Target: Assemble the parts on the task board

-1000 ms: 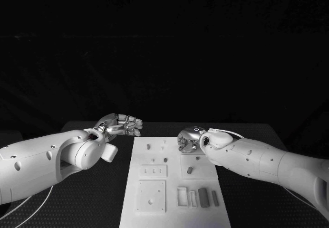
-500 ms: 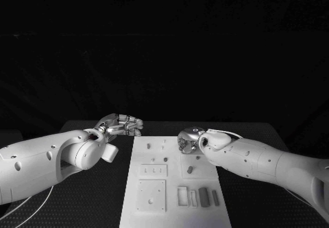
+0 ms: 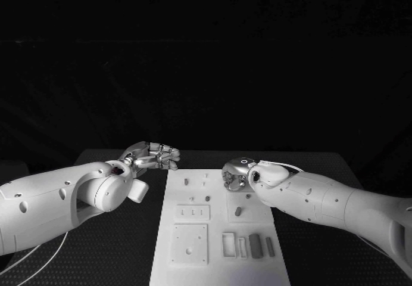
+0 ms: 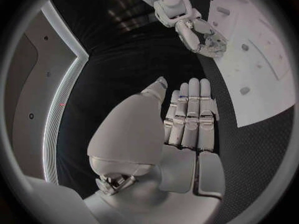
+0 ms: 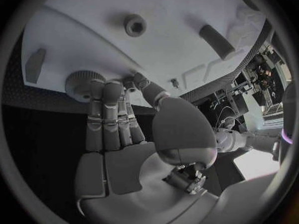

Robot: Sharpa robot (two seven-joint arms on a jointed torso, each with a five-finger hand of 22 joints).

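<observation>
The white task board (image 3: 217,265) lies lengthwise in the middle of the table. On it are a short dark peg (image 3: 238,211) and several bar-shaped parts (image 3: 255,244) in slots near the front right. My right hand (image 3: 235,176) hovers at the board's far right part. In the right wrist view its outstretched fingertips (image 5: 102,87) reach a knurled round part (image 5: 77,83) at the board's edge, with the thumb beside them and no clear grip. My left hand (image 3: 153,156) hangs beyond the board's far left corner, palm (image 4: 181,129) bare.
A ring-shaped part (image 5: 135,24), a dark cylinder (image 5: 217,41) and a small peg (image 5: 35,64) stand on the board (image 5: 162,40) beyond my right hand. A square plate with holes (image 3: 190,244) lies front left, a smaller oblong slotted plate behind it. Black table (image 3: 112,250) flanks the board.
My right hand has barely moved. The left hand has barely moved.
</observation>
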